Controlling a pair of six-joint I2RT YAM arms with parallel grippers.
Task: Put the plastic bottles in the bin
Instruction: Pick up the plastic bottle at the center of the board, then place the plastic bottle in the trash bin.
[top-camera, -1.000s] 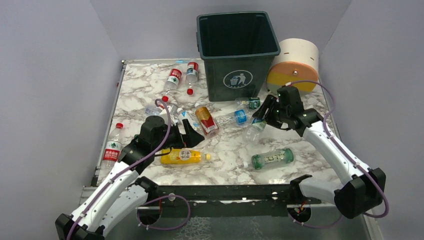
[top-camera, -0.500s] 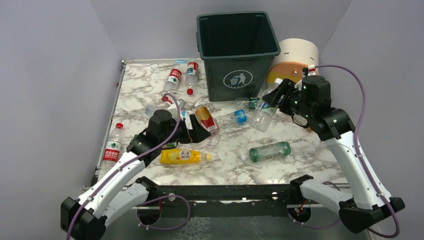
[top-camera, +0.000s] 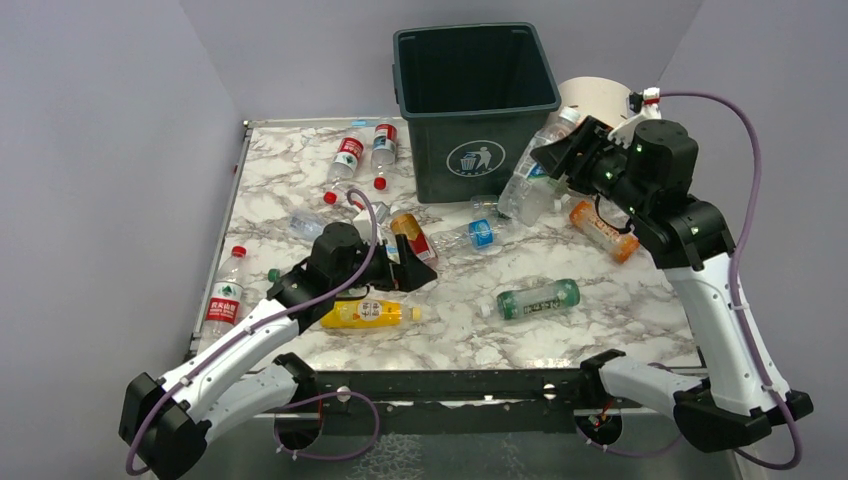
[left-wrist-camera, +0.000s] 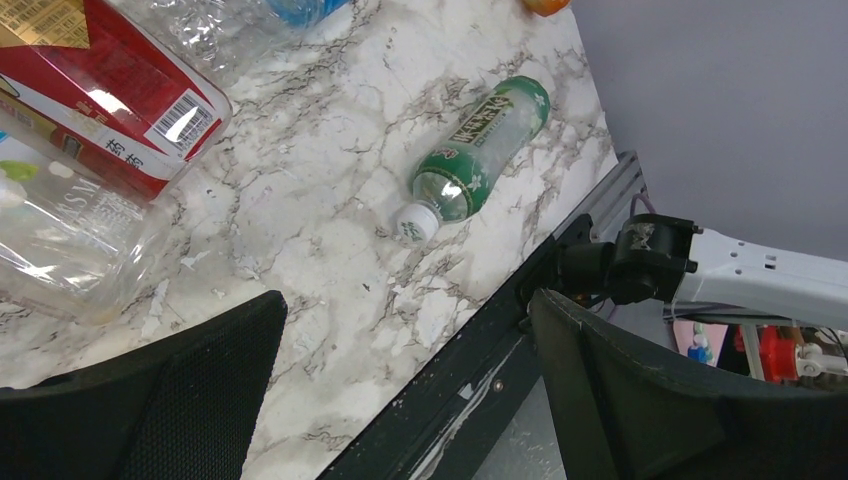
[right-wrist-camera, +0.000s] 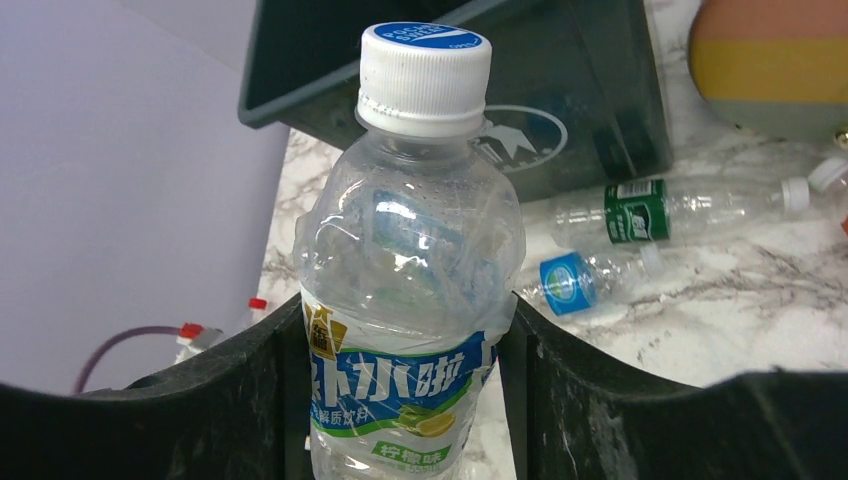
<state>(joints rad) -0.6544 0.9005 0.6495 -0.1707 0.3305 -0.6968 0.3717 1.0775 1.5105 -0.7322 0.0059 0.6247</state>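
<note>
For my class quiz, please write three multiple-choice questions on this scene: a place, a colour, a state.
1. Where does the green bottle lie? A. in the bin B. on the marble table C. in a hand
2. The cap of the clear bottle in the right hand is: A. red B. white with blue top C. green
3. The left hand is: A. open, empty B. shut on a bottle C. out of view
Answers: 1 B, it rests on bare marble; 2 B, seen in the right wrist view; 3 A, only table shows between its fingers.
</note>
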